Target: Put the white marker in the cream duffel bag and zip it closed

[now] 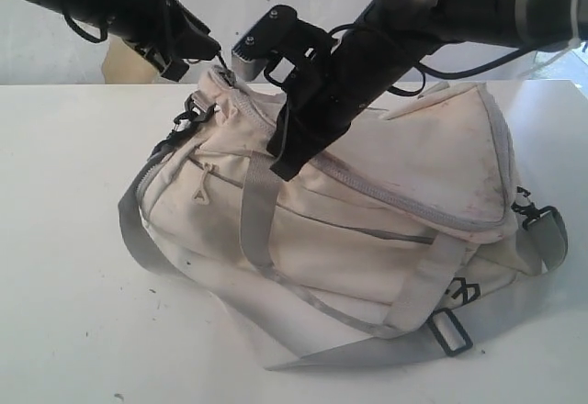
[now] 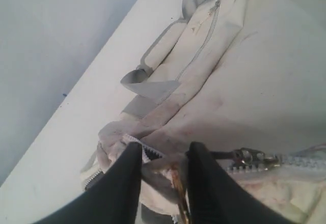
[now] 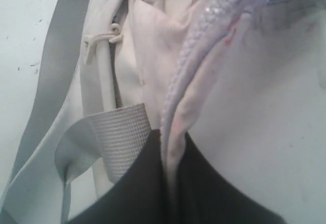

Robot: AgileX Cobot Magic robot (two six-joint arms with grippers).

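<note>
The cream duffel bag (image 1: 367, 220) lies on its side on the white table (image 1: 73, 312). Its long grey zipper (image 1: 386, 193) looks drawn together along the top. My left gripper (image 1: 219, 58) is at the bag's far left end, shut on the zipper's thin dark pull. The metal zipper slider (image 2: 251, 157) sits just beside its fingers. My right gripper (image 1: 283, 167) reaches onto the bag's upper side and is shut on a fold of the zipper edge (image 3: 170, 142). The white marker is out of view.
A grey shoulder strap with a black buckle (image 1: 450, 332) trails off the bag toward the table's front. Black clips sit at the bag's right end (image 1: 528, 209) and left end (image 1: 188, 119). A beige object (image 1: 129, 60) stands behind the table at the back left.
</note>
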